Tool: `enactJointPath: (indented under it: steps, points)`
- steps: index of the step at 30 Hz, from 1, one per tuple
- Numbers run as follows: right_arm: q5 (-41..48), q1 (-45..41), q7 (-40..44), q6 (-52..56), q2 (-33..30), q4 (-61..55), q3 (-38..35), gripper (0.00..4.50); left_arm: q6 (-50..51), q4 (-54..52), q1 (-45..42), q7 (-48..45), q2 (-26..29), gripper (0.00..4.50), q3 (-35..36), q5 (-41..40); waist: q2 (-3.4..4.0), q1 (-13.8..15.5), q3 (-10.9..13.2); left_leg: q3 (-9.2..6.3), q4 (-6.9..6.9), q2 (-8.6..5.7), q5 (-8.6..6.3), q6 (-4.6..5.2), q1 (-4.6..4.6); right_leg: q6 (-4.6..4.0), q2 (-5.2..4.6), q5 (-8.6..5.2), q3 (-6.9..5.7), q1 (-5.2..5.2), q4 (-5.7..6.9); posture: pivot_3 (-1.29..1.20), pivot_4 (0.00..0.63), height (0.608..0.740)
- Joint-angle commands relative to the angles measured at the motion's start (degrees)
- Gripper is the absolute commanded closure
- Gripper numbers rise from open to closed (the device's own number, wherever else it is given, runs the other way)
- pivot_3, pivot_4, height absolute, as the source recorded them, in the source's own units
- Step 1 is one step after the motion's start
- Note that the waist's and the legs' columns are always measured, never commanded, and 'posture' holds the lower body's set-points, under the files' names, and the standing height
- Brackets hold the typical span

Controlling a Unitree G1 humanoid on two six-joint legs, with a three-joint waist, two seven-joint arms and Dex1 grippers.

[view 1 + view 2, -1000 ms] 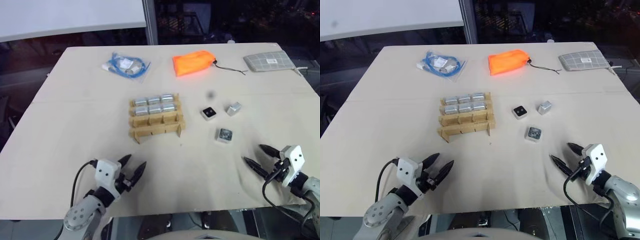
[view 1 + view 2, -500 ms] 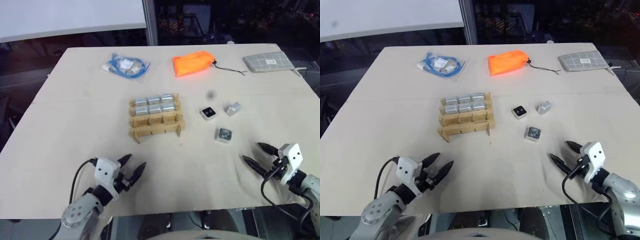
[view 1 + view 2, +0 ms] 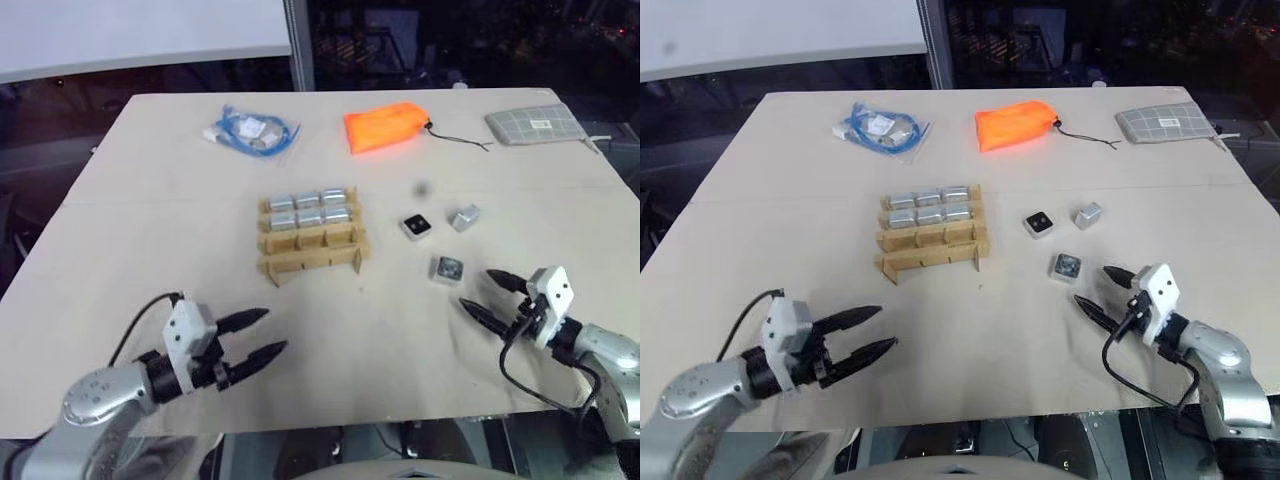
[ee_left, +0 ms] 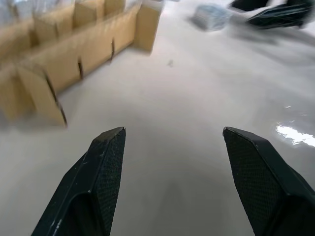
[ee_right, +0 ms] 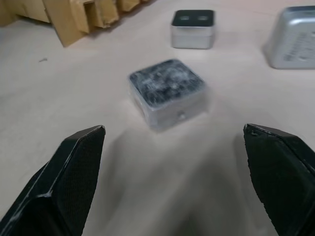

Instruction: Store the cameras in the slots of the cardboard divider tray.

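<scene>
Left eye view, table: pale tabletop (image 3: 150,230) carries the tray at centre, three loose cameras to its right, and an orange pouch (image 3: 385,127), a grey checked pouch (image 3: 535,123) and a bag of blue cable (image 3: 252,133) along the far edge.
Tray: cardboard divider tray (image 3: 312,240) lies as it did a second ago; its two far rows hold six stored cameras (image 3: 310,208), while the two near rows look empty.
Right arm: right gripper (image 3: 488,294) has come forward and inward, fingers spread wide and holding nothing, now just short of the nearest loose camera.
Left arm: left gripper (image 3: 255,334) has lifted and swung to point across toward the right, fingers parted, empty, well apart from the tray.
Loose cameras: nearest camera (image 5: 167,93) sits ahead between the right fingers; black-faced camera (image 3: 417,227) and silver camera (image 3: 466,217) lie beyond it, unmoved.
Meaning: likely the approach to the seventh pick; three cameras remain to be stored.
</scene>
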Motion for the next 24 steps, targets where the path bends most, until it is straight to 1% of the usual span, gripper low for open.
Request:
enactJointPath:
  steps: [1,4,8,10,12,15,20,21,22,23,24]
  points:
    - [-1.4,-6.2,3.0,0.0,-2.1,5.1,1.1,0.0,2.4,-0.9,-2.8,-4.1,5.0,1.25,6.3,-3.4,-0.02,0.0,0.0,0.01,0.02,-0.01,0.0,-0.01,0.0,0.0,0.0,0.0,0.0,0.01,0.01,0.0,0.15,0.74]
    - [-2.1,-10.2,6.4,0.3,-3.5,9.0,2.9,0.0,4.9,-2.0,-3.7,-6.8,8.5,1.25,9.6,-5.0,-0.03,-0.1,0.0,0.04,0.01,-0.01,0.05,-0.09,0.0,0.0,0.01,0.0,0.01,0.0,0.01,0.0,0.15,0.74]
    - [-4.4,-15.0,10.1,-1.3,-4.0,14.2,5.9,0.0,8.1,-3.4,-4.0,-8.7,10.9,1.25,13.0,-7.0,-0.09,-0.2,0.1,0.08,-0.01,0.01,0.14,-0.24,0.0,0.03,0.07,0.01,0.02,-0.01,0.0,0.0,0.15,0.74]
    - [-4.6,-16.9,12.7,-1.6,-4.0,15.5,7.2,0.0,9.0,-4.2,-3.6,-9.8,11.9,1.25,14.1,-6.5,-0.19,-0.4,0.2,0.09,-0.01,0.01,0.14,-0.25,-0.01,0.03,0.08,0.01,0.04,-0.02,0.0,0.0,0.15,0.74]
    - [-5.2,-18.5,14.5,-2.2,-3.9,17.0,8.2,0.0,9.8,-4.7,-3.3,-10.6,12.5,1.25,15.3,-6.3,-0.21,-0.6,0.2,0.1,-0.01,0.01,0.15,-0.26,-0.01,0.03,0.09,0.01,0.04,-0.02,0.0,0.0,0.15,0.74]
    - [-6.5,-21.4,15.2,-4.1,-2.9,20.6,9.2,0.0,10.5,-5.0,-3.6,-10.6,12.6,1.25,16.3,-6.1,-0.23,-1.2,0.2,0.11,-0.01,0.02,0.15,-0.27,-0.01,0.03,0.09,0.01,0.05,-0.01,0.0,0.0,0.15,0.74]
    - [-7.2,-22.5,16.7,-5.5,-2.4,22.6,9.6,0.0,11.2,-5.7,-2.8,-11.1,12.5,1.25,17.0,-4.8,-0.23,-1.4,0.2,0.11,-0.01,0.03,0.15,-0.28,0.0,0.04,0.1,0.01,0.06,-0.01,0.01,0.0,0.15,0.74]
    - [-7.2,-22.6,16.8,-5.6,-2.3,22.7,9.5,0.42,11.6,-6.1,-2.8,-10.9,12.2,1.22,17.2,-5.3,-0.23,-1.4,0.2,0.11,-0.01,0.03,0.16,-0.29,0.0,0.06,0.1,0.03,0.06,-0.01,0.02,0.0,0.15,0.74]
    - [-7.2,-22.6,16.8,-5.7,-2.2,22.8,9.4,0.65,11.7,-6.3,-2.9,-10.8,12.0,1.22,17.3,-5.5,-0.23,-1.4,0.2,0.12,-0.01,0.03,0.16,-0.29,0.0,0.05,0.1,0.02,0.06,-0.02,0.03,0.0,0.15,0.74]
    - [-7.2,-22.6,16.9,-5.8,-2.2,22.9,9.3,1.07,11.9,-6.3,-3.1,-10.6,11.9,1.22,17.3,-5.6,-0.23,-1.4,0.2,0.11,-0.01,0.03,0.16,-0.29,0.0,0.05,0.1,0.02,0.06,-0.02,0.03,0.0,0.15,0.74]
    - [-7.2,-22.6,16.9,-5.9,-2.2,22.9,9.3,1.37,12.0,-6.3,-3.4,-10.5,11.8,1.22,17.3,-5.8,-0.23,-1.4,0.2,0.11,-0.01,0.03,0.16,-0.29,0.01,0.05,0.09,0.02,0.06,-0.02,0.03,0.0,0.15,0.74]
